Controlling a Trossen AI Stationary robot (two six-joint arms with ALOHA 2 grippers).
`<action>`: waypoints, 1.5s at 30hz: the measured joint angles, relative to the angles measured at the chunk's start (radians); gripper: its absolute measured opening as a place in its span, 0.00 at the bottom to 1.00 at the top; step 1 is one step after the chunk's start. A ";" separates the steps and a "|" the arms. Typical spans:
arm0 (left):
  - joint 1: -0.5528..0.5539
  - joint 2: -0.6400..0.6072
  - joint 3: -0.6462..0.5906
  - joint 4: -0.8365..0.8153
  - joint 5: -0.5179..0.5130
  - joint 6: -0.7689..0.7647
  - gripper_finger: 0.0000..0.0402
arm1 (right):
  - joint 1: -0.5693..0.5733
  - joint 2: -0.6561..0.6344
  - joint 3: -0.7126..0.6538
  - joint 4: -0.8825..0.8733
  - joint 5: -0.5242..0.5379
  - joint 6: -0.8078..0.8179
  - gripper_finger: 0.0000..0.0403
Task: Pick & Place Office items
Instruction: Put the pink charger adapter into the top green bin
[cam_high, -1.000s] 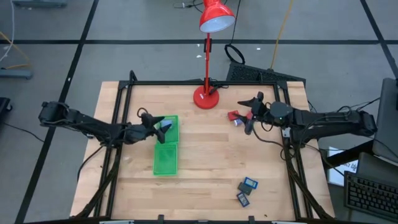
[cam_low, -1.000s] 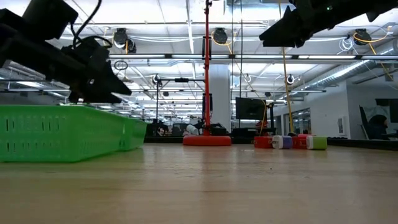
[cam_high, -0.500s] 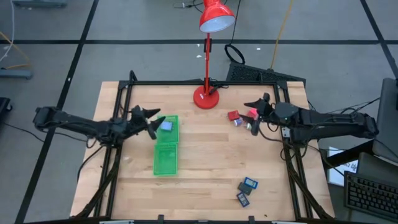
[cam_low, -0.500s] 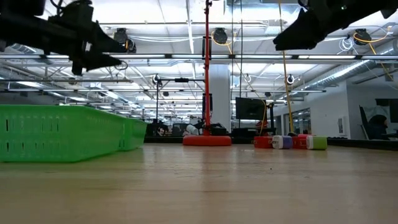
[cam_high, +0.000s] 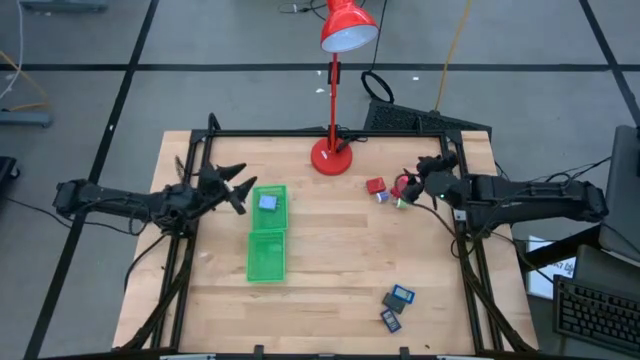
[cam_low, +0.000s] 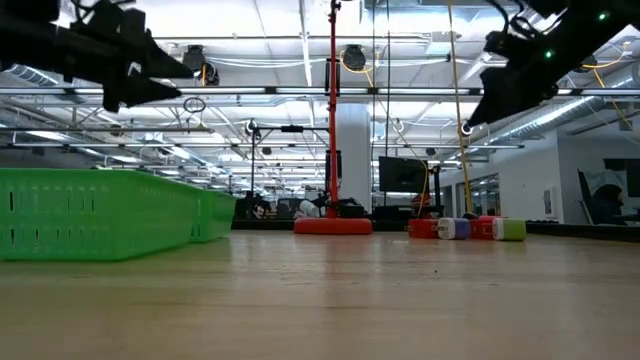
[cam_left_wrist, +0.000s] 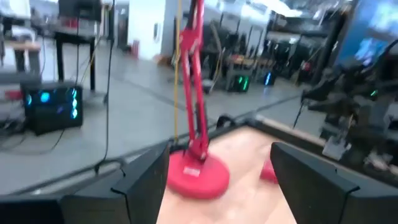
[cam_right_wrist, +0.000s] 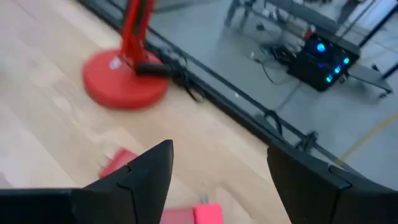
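Note:
A small blue piece (cam_high: 267, 202) lies in the far compartment of the green tray (cam_high: 266, 255). My left gripper (cam_high: 238, 190) hangs open just left of that tray, raised above it (cam_low: 165, 80), with nothing between its fingers. Red pieces (cam_high: 376, 186) and a whitish bit (cam_high: 400, 203) lie on the wood at the right, seen in a row with a green one (cam_low: 510, 229) in the low view. My right gripper (cam_high: 410, 188) hovers open over them, tipped downward (cam_low: 482, 110); a red block (cam_right_wrist: 205, 214) shows below its fingers. Two dark rectangles with blue faces (cam_high: 401, 295) lie near the front.
A tall red desk lamp stands on its round base (cam_high: 331, 156) at the far middle of the table, close to the red pieces. A black frame (cam_high: 300, 134) runs round the tabletop. Bare wood (cam_high: 330, 240) lies between the tray and the right-hand pieces.
My left gripper has drawn back from over the tray toward the table's left edge and risen; the blue piece stays lying in the far compartment. My right gripper has tipped downward and sunk a little over the red pieces.

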 joint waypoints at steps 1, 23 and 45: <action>0.013 0.012 0.000 -0.012 0.029 -0.012 0.72 | -0.011 0.014 0.000 -0.010 -0.024 0.003 0.62; 0.222 0.042 0.097 -0.148 0.207 0.047 0.71 | -0.485 0.330 0.000 0.031 -0.482 -0.143 0.62; 0.220 0.042 0.097 -0.138 0.313 0.025 0.68 | -0.488 0.344 -0.367 0.483 -0.536 -0.046 0.62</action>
